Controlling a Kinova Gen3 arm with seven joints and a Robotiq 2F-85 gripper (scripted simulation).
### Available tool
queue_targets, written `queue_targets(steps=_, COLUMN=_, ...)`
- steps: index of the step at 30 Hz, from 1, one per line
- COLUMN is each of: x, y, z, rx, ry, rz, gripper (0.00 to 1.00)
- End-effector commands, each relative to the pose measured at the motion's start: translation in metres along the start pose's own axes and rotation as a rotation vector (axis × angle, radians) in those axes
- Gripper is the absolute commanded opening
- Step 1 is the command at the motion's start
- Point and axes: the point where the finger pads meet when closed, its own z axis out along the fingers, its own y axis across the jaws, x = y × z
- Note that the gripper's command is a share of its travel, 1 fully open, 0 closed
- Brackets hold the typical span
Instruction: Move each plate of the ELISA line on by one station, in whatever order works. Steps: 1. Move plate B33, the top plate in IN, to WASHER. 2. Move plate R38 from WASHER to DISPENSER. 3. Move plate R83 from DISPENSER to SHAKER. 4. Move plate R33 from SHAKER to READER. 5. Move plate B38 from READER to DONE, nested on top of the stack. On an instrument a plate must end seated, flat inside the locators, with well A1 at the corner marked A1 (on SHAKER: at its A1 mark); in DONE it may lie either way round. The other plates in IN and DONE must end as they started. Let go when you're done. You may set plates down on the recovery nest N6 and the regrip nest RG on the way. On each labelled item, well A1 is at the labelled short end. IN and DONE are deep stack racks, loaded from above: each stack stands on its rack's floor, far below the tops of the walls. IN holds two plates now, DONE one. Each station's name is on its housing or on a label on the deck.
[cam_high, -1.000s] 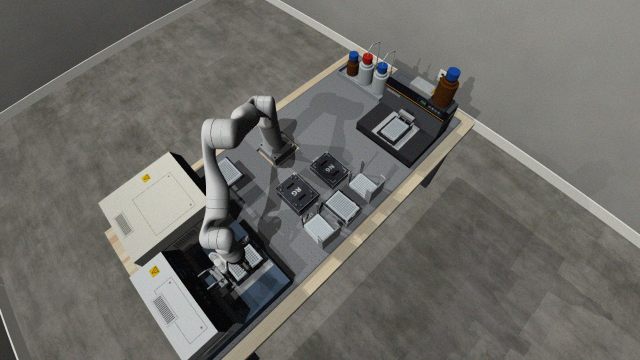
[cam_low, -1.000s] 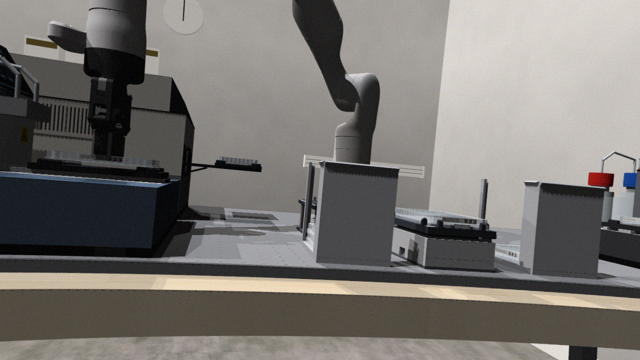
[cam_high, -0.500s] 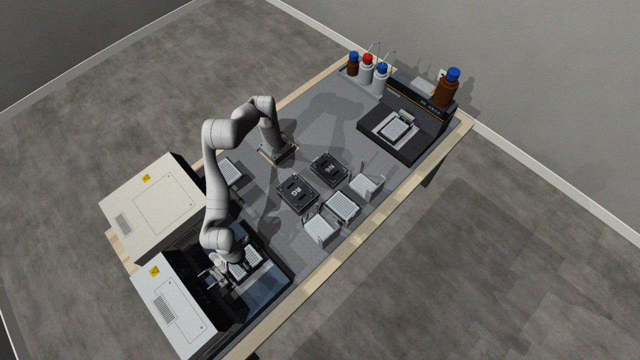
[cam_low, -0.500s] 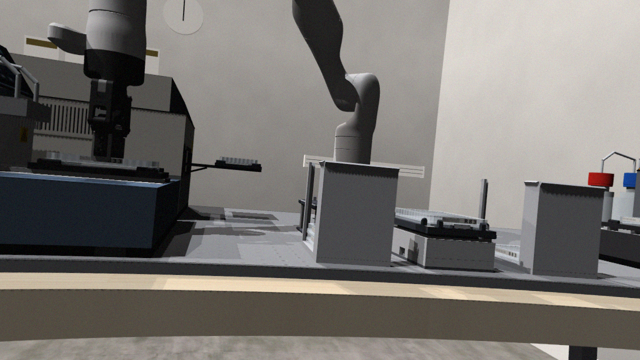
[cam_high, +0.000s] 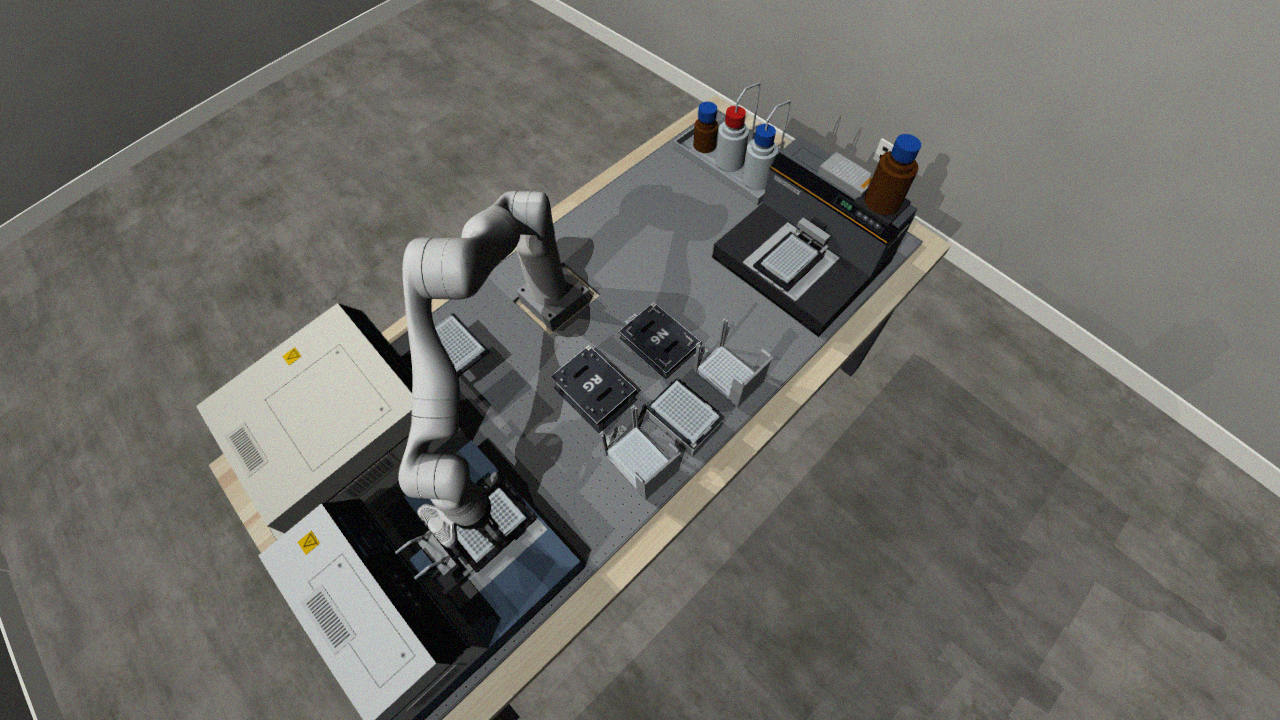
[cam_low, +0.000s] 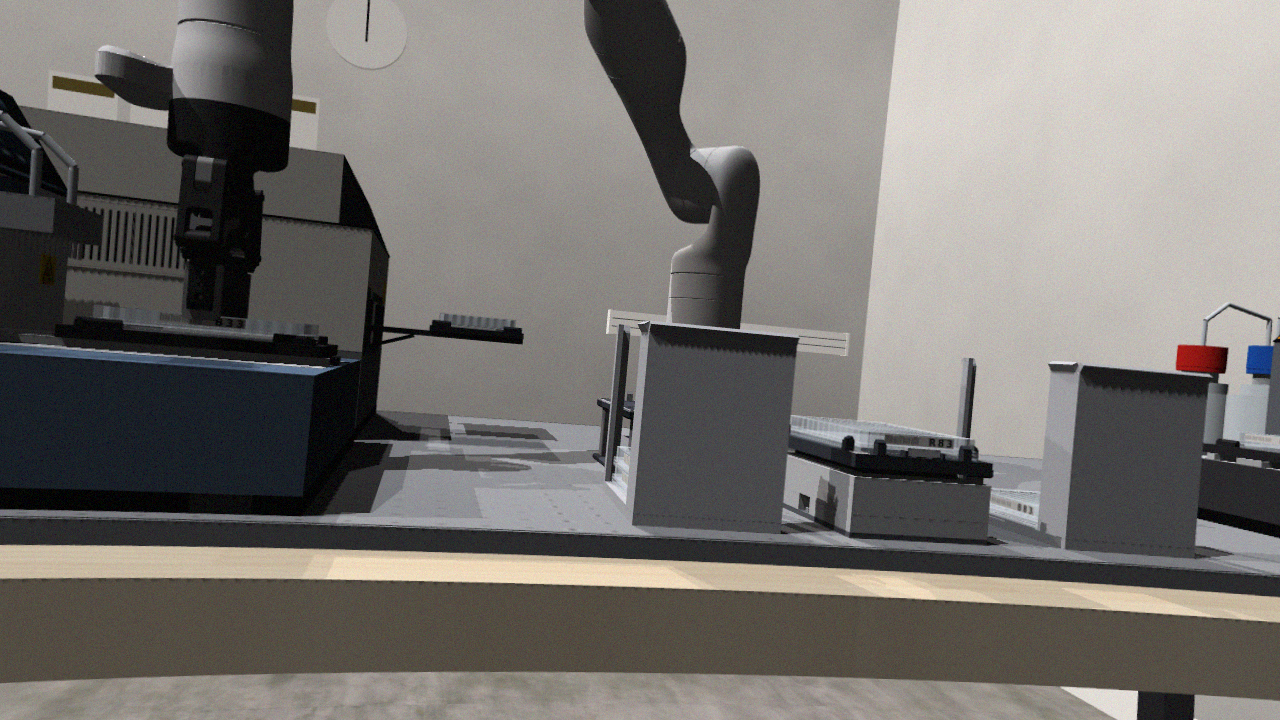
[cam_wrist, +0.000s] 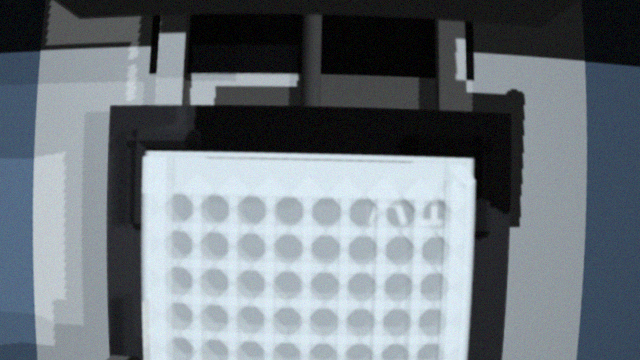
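- I read "RG" on the black nest mid-deck.
- "N6" on the black nest beside it.
- "R83" on the plate between the two grey racks.
- Yellow warning triangles mark both white housings.

Setting: automated laboratory bench | Evidence: white multi-well microplates at frame centre; capped reagent bottles upper right; boxy beige instrument housings lower left; grey perforated deck.
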Motion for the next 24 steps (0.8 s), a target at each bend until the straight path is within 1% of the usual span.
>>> queue_targets(steps=1, x=0.001, y=-0.001, z=-0.002, rx=0.002, ry=0.002, rz=0.000, gripper=1.00)
queue_targets(steps=12, x=0.001, y=-0.001, z=-0.011, rx=0.002, ry=0.002, rz=0.000, gripper=1.00)
queue_targets(steps=24, x=0.001, y=0.000, z=-0.027, rx=0.002, ry=0.002, rz=0.000, gripper=1.00)
